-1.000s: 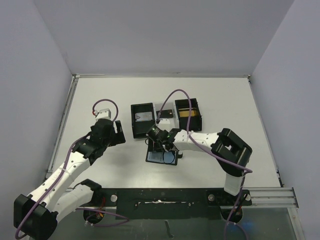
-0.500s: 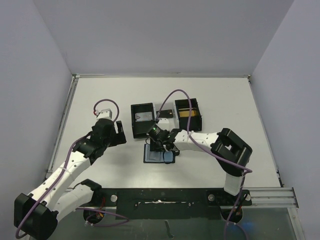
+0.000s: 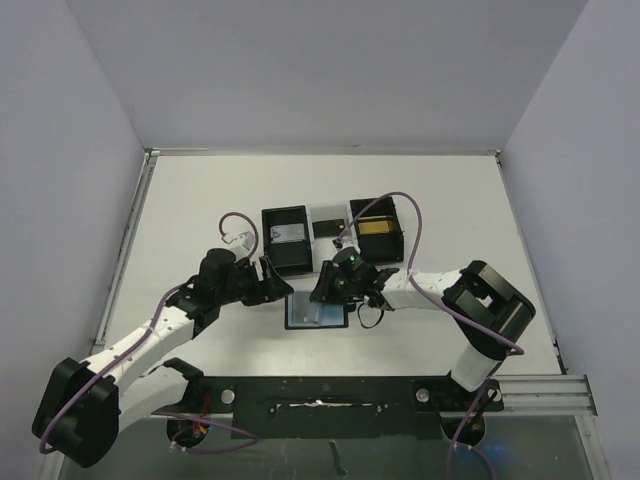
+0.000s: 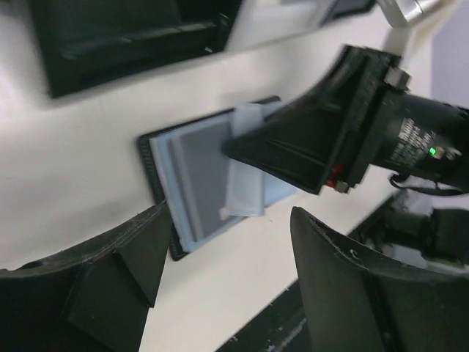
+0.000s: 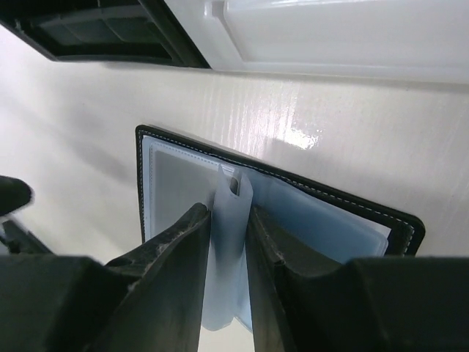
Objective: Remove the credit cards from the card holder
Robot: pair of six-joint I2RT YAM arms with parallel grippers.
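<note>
Right hand [image 5: 229, 220] pinches a clear pocket leaf [image 5: 230, 293] of the open card holder [image 5: 176, 183]; left hand [image 4: 229, 235] hangs released just beside it.

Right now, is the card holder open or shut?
Open. The card holder lies spread flat on the table, blue-grey inner pockets facing up, black cover showing only as a rim around them.

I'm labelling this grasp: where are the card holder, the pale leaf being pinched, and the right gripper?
card holder [image 5: 333, 196]: right wrist view, black stitched edge.
pale leaf [image 5: 243, 192]: right wrist view, raised upper end.
right gripper [image 5: 228, 211]: right wrist view, between its fingertips.
</note>
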